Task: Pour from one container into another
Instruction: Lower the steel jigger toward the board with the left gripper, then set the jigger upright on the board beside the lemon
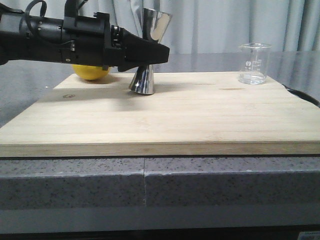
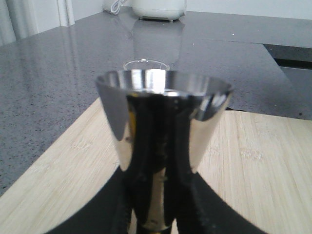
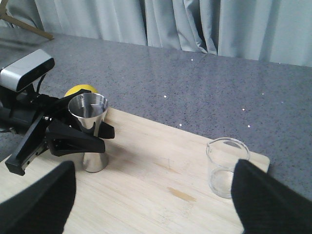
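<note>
One glass beaker (image 1: 255, 63) stands upright at the far right corner of the wooden board (image 1: 165, 115), well apart from the one steel jigger (image 1: 148, 50). The left end effector (image 1: 150, 54) is closed around the jigger's waist, with one lemon (image 1: 91, 72) behind it. The right end effector (image 3: 151, 195) is wide open above the board, on the grey worktop (image 3: 195, 83).

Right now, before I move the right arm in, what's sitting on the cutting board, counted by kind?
Steel jigger: 1, held at its waist by the left claw
Glass beaker: 1
Lemon: 1
Total: 3
</note>
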`<state>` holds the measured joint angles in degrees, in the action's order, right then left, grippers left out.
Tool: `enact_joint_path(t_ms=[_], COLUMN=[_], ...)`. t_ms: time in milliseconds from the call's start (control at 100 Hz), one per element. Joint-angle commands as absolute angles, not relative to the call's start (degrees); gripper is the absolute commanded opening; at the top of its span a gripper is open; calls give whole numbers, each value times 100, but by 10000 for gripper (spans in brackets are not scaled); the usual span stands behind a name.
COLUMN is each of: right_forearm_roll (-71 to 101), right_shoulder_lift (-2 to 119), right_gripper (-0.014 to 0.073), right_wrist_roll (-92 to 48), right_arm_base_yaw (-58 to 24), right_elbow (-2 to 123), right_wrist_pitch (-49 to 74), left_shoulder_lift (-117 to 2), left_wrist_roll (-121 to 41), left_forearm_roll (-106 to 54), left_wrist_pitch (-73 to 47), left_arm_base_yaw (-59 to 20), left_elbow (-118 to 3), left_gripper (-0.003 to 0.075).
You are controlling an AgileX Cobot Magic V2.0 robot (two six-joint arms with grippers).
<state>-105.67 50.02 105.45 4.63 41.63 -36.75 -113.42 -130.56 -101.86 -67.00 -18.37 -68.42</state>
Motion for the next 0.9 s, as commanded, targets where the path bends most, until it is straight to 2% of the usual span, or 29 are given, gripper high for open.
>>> enact_joint_path(t_ms=[0,890], right_forearm_roll=[-10697,-10697], right_shoulder_lift=[4941,4941], right_gripper=[588,588], right_wrist_roll=[10535,10535], right_arm_base_yaw=[497,497], right_elbow=[4303,4314], right_wrist_pitch=[-3512,-3358], left_shoulder_lift=[-11104,-11104], left_wrist_roll=[-13052,-12919], left_forearm_roll=[-10609,-10328], left_wrist_pitch=[-7327,-7327], left_arm_base_yaw=[-1817,-1650], left_elbow=[-6990,-6990], left_gripper=[105,106])
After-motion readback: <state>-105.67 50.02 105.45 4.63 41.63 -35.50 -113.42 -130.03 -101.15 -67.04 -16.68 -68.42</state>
